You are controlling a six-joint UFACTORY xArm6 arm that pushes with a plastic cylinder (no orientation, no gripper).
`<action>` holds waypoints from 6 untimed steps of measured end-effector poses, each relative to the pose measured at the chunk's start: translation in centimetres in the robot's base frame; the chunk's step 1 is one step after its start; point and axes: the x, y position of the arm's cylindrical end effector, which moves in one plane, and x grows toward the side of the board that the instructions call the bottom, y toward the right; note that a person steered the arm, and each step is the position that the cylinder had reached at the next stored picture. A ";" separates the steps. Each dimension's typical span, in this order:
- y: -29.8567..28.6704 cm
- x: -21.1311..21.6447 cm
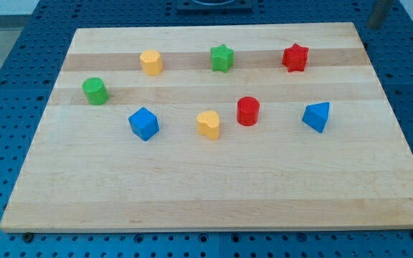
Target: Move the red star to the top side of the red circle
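Note:
The red star [295, 58] lies near the view's top right of the wooden board [206, 193]. The red circle [248, 111] stands lower and to the left of it, near the board's middle. The star sits above and to the right of the circle, with a clear gap between them. My tip [373, 26] shows at the view's top right corner, just beyond the board's top right corner, well to the right of and above the red star. It touches no block.
A green star [222, 58] and a yellow hexagon [151, 62] share the top row. A green circle [95, 91] is at the left. A blue cube [144, 123], a yellow heart [209, 124] and a blue triangle [317, 117] flank the red circle.

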 end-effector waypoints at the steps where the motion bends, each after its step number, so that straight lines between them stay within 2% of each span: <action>1: -4.5 1.7; 2: -9.0 1.7; 3: -12.7 3.6; 5: -11.7 8.4; 6: -16.2 8.2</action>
